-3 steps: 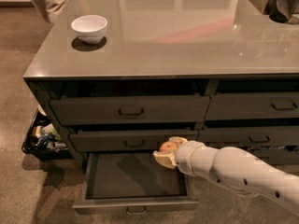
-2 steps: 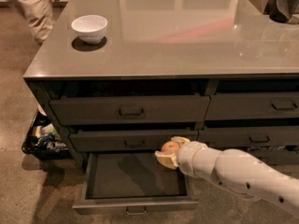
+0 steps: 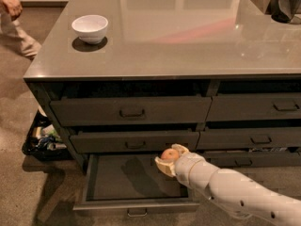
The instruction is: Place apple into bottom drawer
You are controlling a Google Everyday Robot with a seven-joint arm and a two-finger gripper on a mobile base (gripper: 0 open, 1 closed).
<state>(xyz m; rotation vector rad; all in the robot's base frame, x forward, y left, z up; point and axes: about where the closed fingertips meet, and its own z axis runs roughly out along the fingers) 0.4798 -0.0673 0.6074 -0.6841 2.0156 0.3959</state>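
Observation:
The apple (image 3: 169,155) is small, round and orange-red. My gripper (image 3: 169,159) is shut on it, cream fingers wrapping its sides. It hangs over the right back part of the open bottom drawer (image 3: 123,178), above the dark interior. The drawer is pulled out, with a small metal handle (image 3: 137,213) at its front edge. My white arm (image 3: 235,192) reaches in from the lower right.
A white bowl (image 3: 90,28) stands on the grey countertop (image 3: 188,41) at the back left. Two closed wide drawers (image 3: 131,111) sit above the open one. A black bin of items (image 3: 43,138) is on the floor at left. A person (image 3: 14,18) stands at far left.
The gripper with the apple has moved down a little toward the drawer. The person at the far left has shifted.

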